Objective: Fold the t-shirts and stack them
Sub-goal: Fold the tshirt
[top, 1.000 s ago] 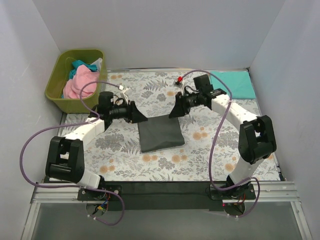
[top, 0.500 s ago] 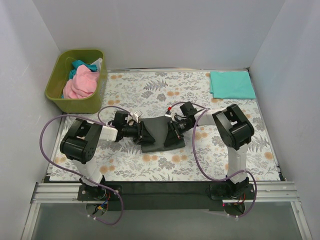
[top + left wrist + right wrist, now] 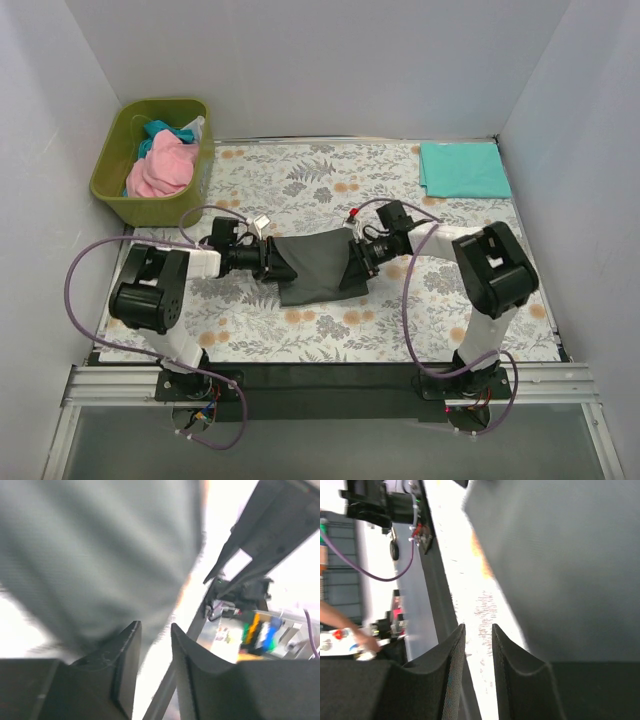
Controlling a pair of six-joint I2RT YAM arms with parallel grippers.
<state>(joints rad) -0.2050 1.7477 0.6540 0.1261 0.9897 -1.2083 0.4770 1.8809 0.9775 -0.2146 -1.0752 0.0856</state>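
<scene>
A dark charcoal t-shirt [image 3: 318,270], folded into a rough square, lies mid-table. My left gripper [image 3: 276,263] is at its left edge and my right gripper [image 3: 356,262] at its right edge, both low and pointing inward. In the left wrist view the jaws [image 3: 155,627] stand a little apart with nothing between them, and the blurred grey shirt [image 3: 100,545] lies against the left finger's outer side. In the right wrist view the jaws [image 3: 478,627] are also slightly apart and empty, with the shirt [image 3: 560,555] beside the right finger. A folded teal-green t-shirt [image 3: 462,168] lies at the back right.
An olive-green bin [image 3: 110,180] at the back left holds a pink shirt [image 3: 165,168] and a teal one [image 3: 158,130]. The floral cloth [image 3: 300,180] covers the table. White walls close in on three sides.
Both grippers came down from the shirt's far corners to its left and right sides. The shirt's far edge looks about as wide as before.
</scene>
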